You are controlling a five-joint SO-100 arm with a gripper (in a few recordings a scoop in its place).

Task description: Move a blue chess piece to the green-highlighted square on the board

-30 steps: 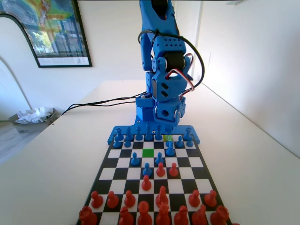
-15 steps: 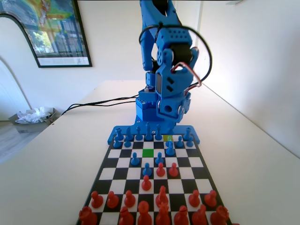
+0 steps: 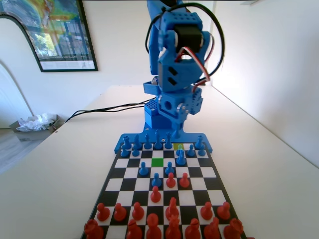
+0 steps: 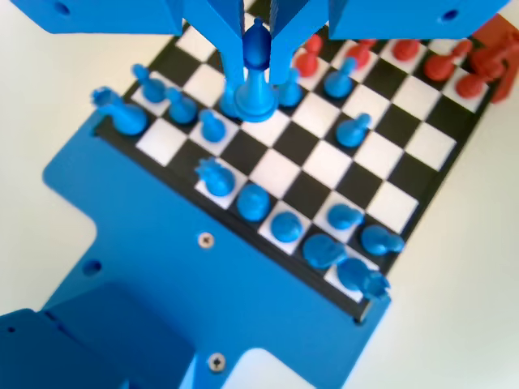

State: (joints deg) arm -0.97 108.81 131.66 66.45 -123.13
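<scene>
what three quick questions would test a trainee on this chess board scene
1. True or false: a piece stands on the green-highlighted square.
2. In the wrist view, what is between the jaws of the gripper? A, a red pawn; B, the blue chess piece; C, nothing.
3. Fill in: in the fixed view the red pieces stand at the ___ end of the board.
Key: 1 false; 2 B; 3 near.
</scene>
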